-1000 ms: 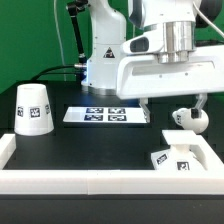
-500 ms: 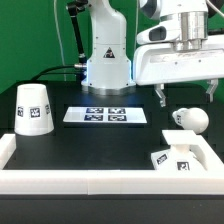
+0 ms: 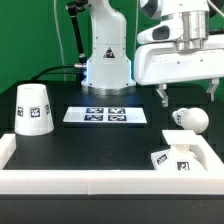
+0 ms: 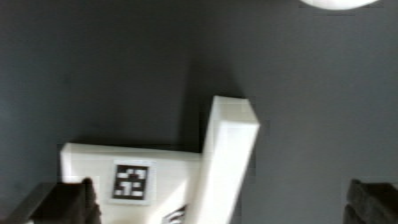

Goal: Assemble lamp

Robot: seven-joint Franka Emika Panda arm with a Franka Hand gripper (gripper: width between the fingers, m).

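Observation:
The white tapered shade (image 3: 32,108) stands at the exterior view's left. The round bulb (image 3: 188,118) lies on the black table at the right, and its edge shows in the wrist view (image 4: 338,3). The flat square base (image 3: 174,156) rests in the front right corner against the white wall, and its tag shows in the wrist view (image 4: 132,172). My gripper (image 3: 186,92) hangs open and empty above the base and the wall's end, not touching them. In the wrist view (image 4: 217,206) its dark fingers (image 4: 64,204) stand wide apart.
The marker board (image 3: 105,115) lies in the middle of the table, in front of the arm's base. A raised white wall (image 3: 90,181) runs along the front and sides, and it shows in the wrist view (image 4: 228,140) beside the base.
Over the last second my gripper moved mostly level, rising only a little. It has moved a little in the last half second. The bulb, base and shade have not moved.

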